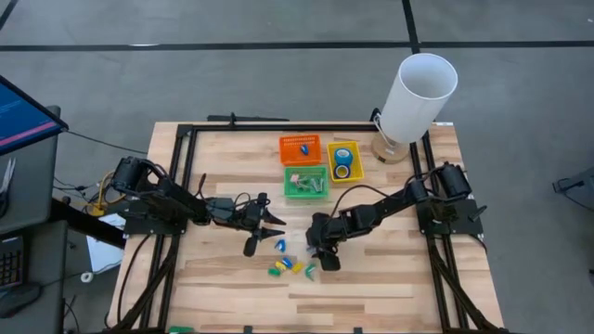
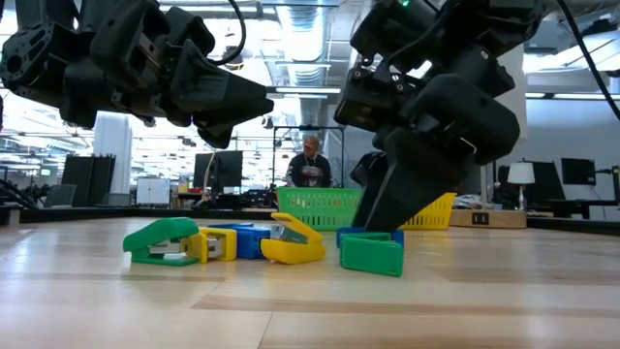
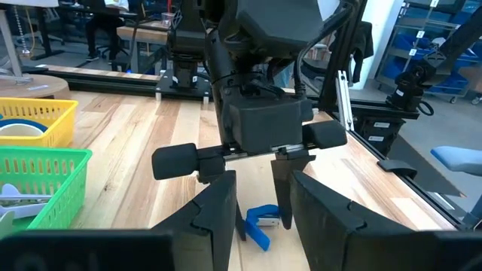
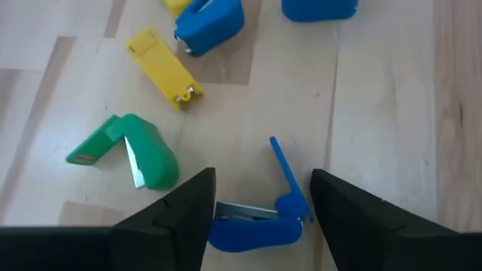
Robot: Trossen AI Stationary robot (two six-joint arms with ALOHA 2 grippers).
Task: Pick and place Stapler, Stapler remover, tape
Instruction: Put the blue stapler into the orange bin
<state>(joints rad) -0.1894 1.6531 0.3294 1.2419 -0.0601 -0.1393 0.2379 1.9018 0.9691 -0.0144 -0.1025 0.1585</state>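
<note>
Blue stapler [image 4: 260, 226] lies between the right tool's [image 4: 260, 203] spread, unclenched fingers, hidden in the low view.

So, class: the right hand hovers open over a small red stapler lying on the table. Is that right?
Not quite. The colour is wrong: the right wrist view shows the right hand hovering open over a small blue stapler lying on the table, not a red one. The rest stands.
</note>
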